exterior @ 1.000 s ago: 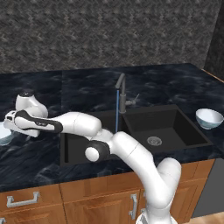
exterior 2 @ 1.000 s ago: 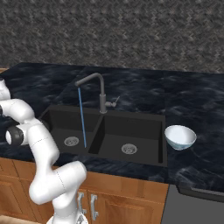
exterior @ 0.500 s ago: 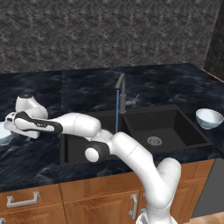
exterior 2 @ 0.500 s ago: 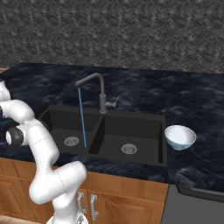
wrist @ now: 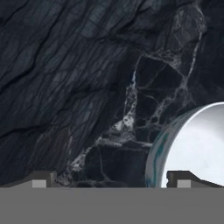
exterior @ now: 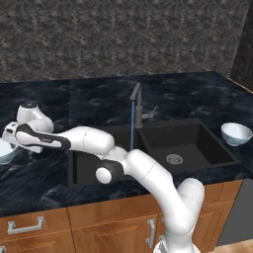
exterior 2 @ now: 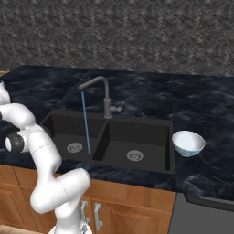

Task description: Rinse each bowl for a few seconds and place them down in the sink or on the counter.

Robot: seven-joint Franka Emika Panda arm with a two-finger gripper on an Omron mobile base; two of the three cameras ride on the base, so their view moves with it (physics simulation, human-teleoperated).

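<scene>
Now, from the left base view, the arm reaches far left of the sink (exterior: 188, 143), where one bowl (exterior: 5, 150) sits on the counter (exterior: 99, 99). From the right base view, another bowl (exterior 2: 188, 143) stands just right of the sink. From the hand view, the gripper (wrist: 111, 180) is wide open, one fingertip (wrist: 186, 179) over the bowl's rim.

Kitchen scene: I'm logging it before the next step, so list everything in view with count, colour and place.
bowls: two, white with pale blue tint; one on the counter right of the sink, one on the counter far left, by the tool
sink: one, matte black, two basins, silver drain in each
faucet: one, dark grey gooseneck, thin blue stream running into the left basin
counter: one, glossy black marble-look
cabinets: brown wood, silver handles, below the counter
back wall: grey speckled
arm: one, white, stretched left
tool: one, open, beside the left bowl's rim
</scene>
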